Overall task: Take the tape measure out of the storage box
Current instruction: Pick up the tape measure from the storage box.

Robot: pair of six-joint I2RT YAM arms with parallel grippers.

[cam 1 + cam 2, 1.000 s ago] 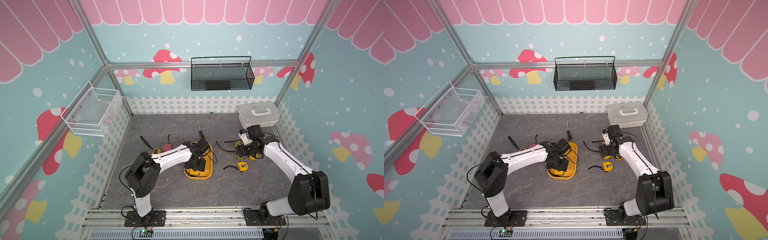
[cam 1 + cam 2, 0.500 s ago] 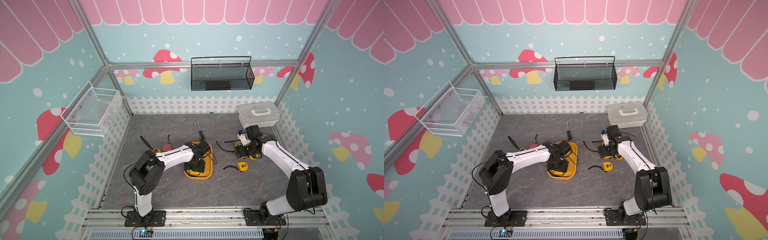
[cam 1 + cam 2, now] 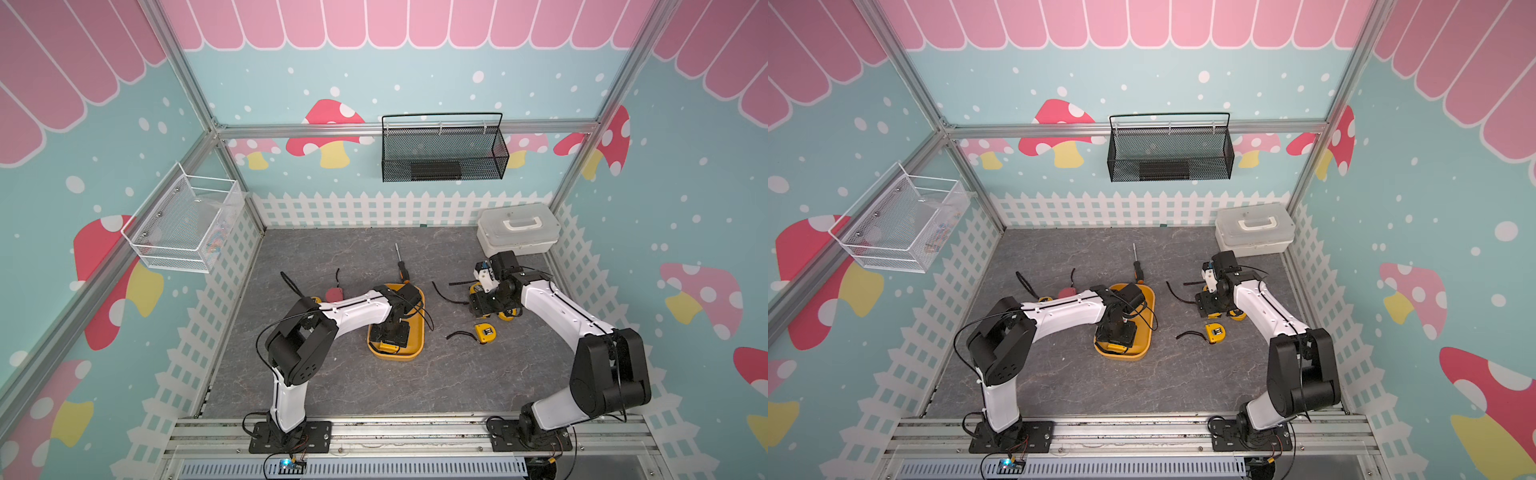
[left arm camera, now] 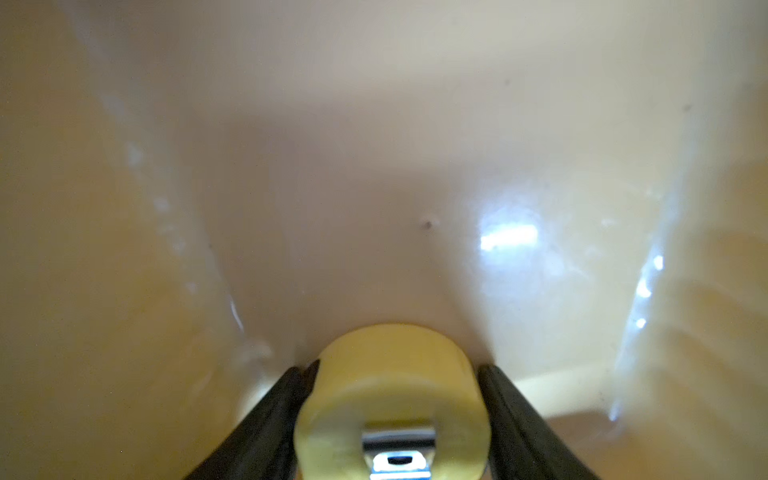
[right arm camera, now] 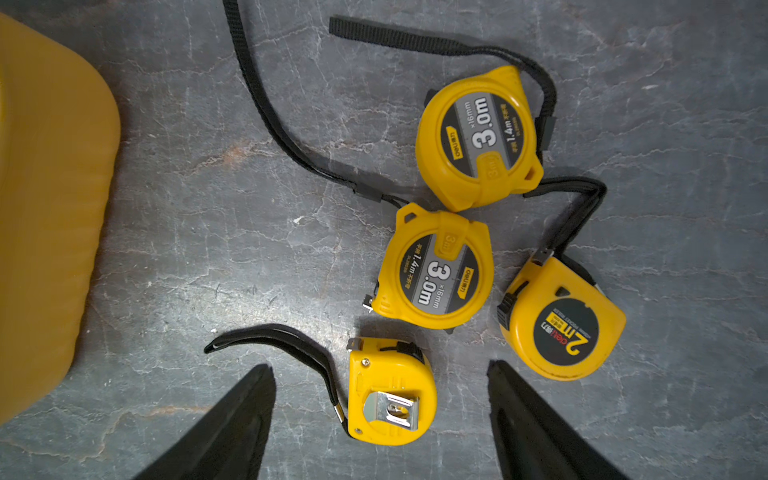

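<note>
Left end effector (image 4: 395, 369) seemingly pinching tape measure (image 4: 390, 397)

grey tabletop (image 3: 332, 382): storage box (image 3: 395, 355), tape measures (image 3: 484, 333), screwdriver (image 3: 402, 266), white case (image 3: 517, 230)

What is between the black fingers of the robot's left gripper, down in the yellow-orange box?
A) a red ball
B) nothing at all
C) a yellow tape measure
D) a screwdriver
C: in the left wrist view a yellow tape measure sits between the black fingers of the left gripper, which lie against its two sides, inside the storage box.
</note>
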